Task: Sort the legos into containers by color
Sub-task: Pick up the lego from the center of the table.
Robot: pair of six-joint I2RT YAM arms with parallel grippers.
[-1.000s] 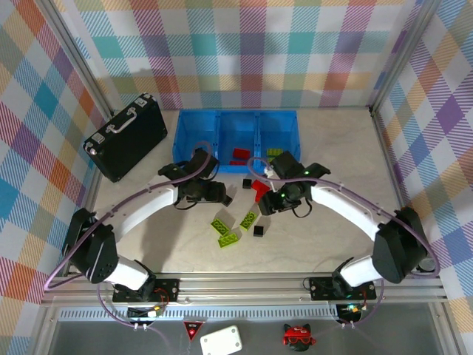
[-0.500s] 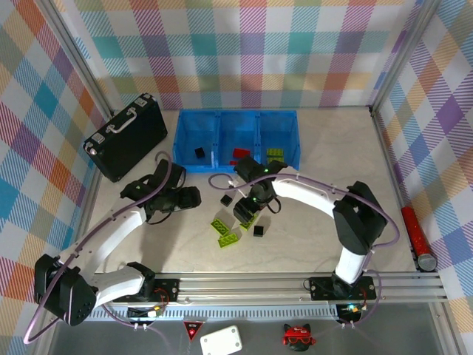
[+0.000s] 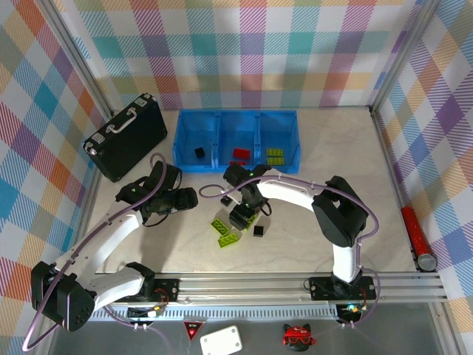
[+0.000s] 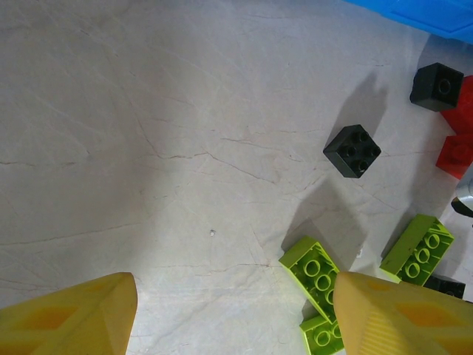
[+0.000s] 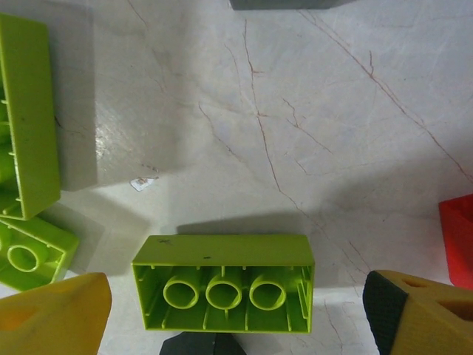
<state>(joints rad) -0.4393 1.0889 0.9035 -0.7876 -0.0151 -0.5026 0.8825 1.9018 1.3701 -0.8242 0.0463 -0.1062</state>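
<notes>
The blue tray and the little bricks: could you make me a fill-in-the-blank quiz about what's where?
The blue tray has ___ compartments. Seen from above, the black cube inside it lies in the ___ compartment. Between the open fingers of the right gripper lies a brick coloured ___.
Missing words: three; left; green.

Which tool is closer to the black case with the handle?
Left. The left tool is just right of the black case, toward the near edge. The right tool is farther right, above the green legos.
</notes>
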